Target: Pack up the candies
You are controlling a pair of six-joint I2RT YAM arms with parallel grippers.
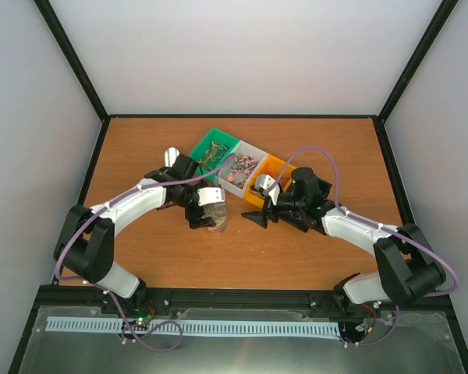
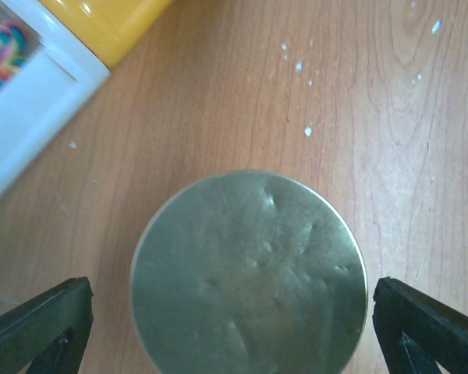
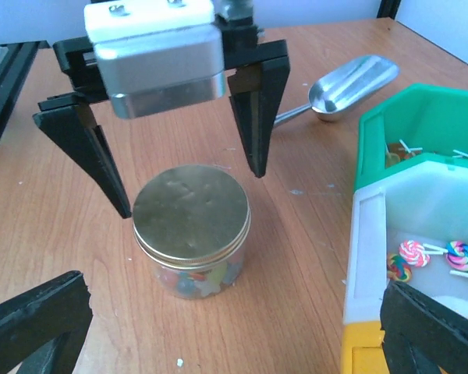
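Open left end effector [image 2: 234, 312] astride jar [image 3: 191, 214]

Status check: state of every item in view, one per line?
jar: upright, lid on, candies inside.
left gripper: open, straddling jar, not touching.
right gripper: open, empty.
scoop: lying on table, looks empty.
green bin: open, holds candies.
white bin: open, holds lollipops.

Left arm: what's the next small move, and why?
Probably lift the left gripper straight up. The gold lid already sits on the jar of candies, and the open jaws straddle it with a gap on both sides. Nothing is held, so a vertical rise should clear the jar without knocking it.
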